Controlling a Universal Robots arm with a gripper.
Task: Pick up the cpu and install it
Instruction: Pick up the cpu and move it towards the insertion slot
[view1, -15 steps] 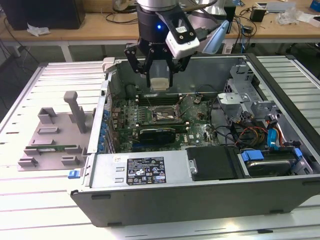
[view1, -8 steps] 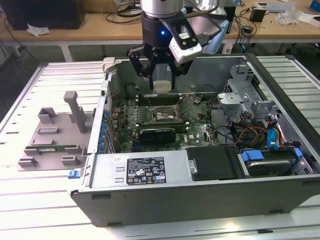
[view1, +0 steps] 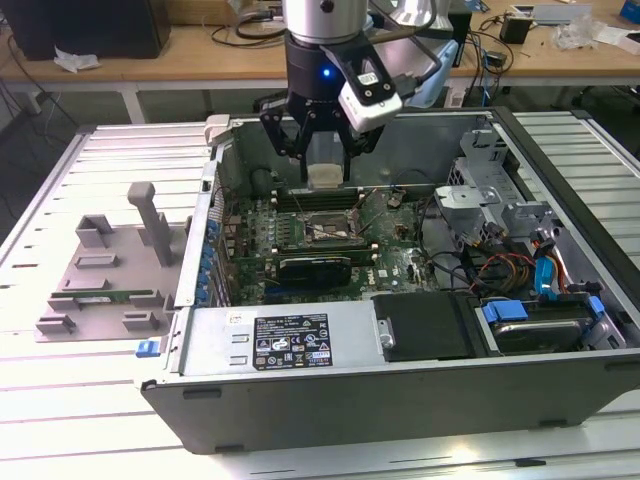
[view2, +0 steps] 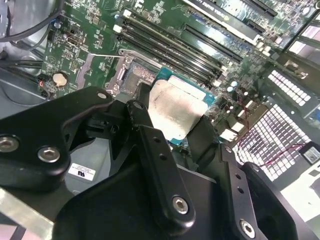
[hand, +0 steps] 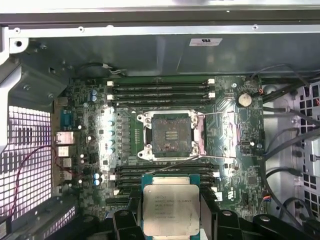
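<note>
One grey moulded fixture (view1: 100, 275), at the exterior view's left, on the slatted white table (view1: 60, 420); a long green memory stick (view1: 105, 296) lies in one of its slots.

One open computer case (view1: 400, 400), just to the right of the fixture, lying on its side with the green motherboard (view1: 250, 240) exposed.

One gripper (view1: 324, 150), black, two-fingered, hanging over the middle of the motherboard, clenched on the cpu (view1: 324, 177). In both wrist views its fingers (hand: 125, 222) press against opposite edges of the chip.

One cpu (hand: 171, 202), square, silver-grey top on a green backing, held clear of the board. In the second wrist view the cpu (view2: 176, 107) is slightly tilted, just beside the socket.

One socket (hand: 171, 134), dark, metal-framed, contact field bare, near the held chip and not touching it. Black memory slots (hand: 160, 90) run on its far side.

One drive cage (view1: 530, 325) with blue tabs, at the exterior view's right end of the case.
</note>
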